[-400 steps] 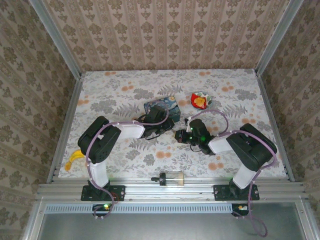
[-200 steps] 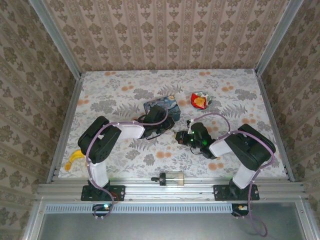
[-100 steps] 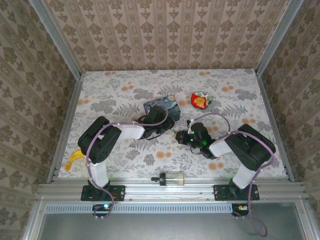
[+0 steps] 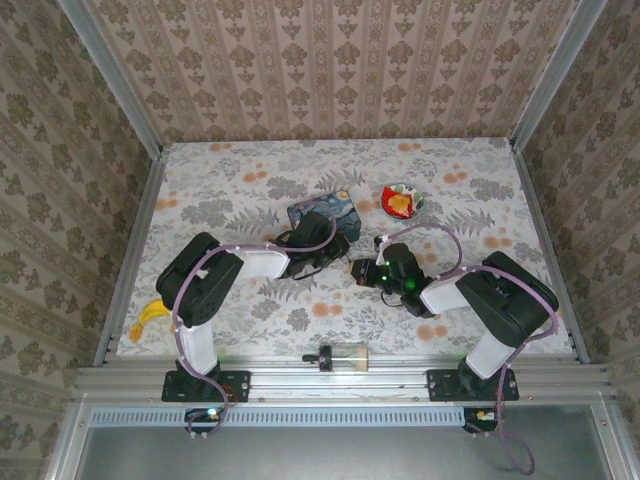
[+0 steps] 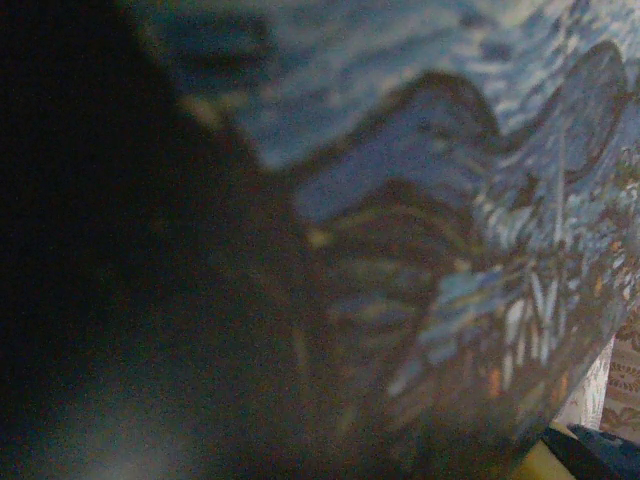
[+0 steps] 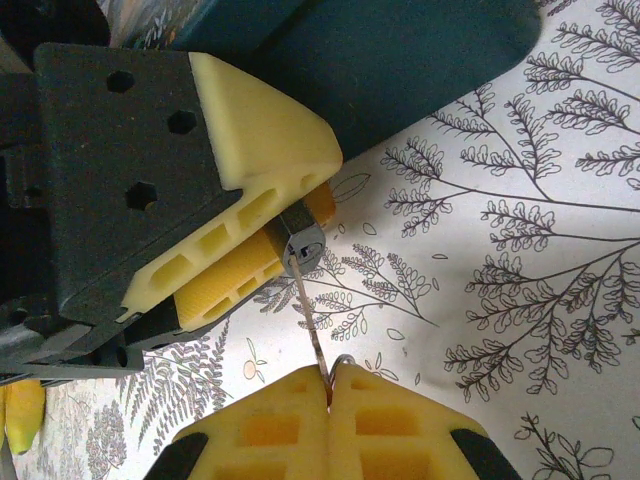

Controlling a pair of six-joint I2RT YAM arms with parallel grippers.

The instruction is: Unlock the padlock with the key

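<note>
I am pinching the key (image 6: pixel 312 335) in the fully closed right gripper (image 6: pixel 330 385), its blade reaching straight ahead and touching the padlock (image 6: pixel 303 243), which the left gripper (image 6: pixel 300 225) is clamping just beyond the key's tip, beside the blue box (image 6: pixel 420 50).

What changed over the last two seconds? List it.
The right arm shifted slightly toward the near edge. Nothing was taken or let go: the right gripper stays shut on the key, the left gripper on the padlock. Blue box and banana unmoved.
</note>
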